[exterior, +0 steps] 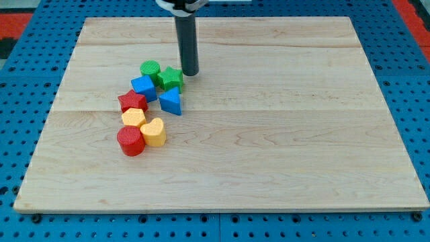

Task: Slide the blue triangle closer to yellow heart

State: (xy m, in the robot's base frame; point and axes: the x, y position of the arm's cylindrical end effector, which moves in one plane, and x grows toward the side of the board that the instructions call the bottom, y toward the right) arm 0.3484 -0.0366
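Observation:
The blue triangle sits left of the board's middle, in a cluster of blocks. The yellow heart lies below and slightly left of it, with a small gap between them. My tip is on the board just above and to the right of the blue triangle, right next to the green star. The rod rises from the tip to the view's top.
In the same cluster are a green cylinder, a blue cube, a red star, a yellow hexagon and a red cylinder. The wooden board lies on a blue perforated surface.

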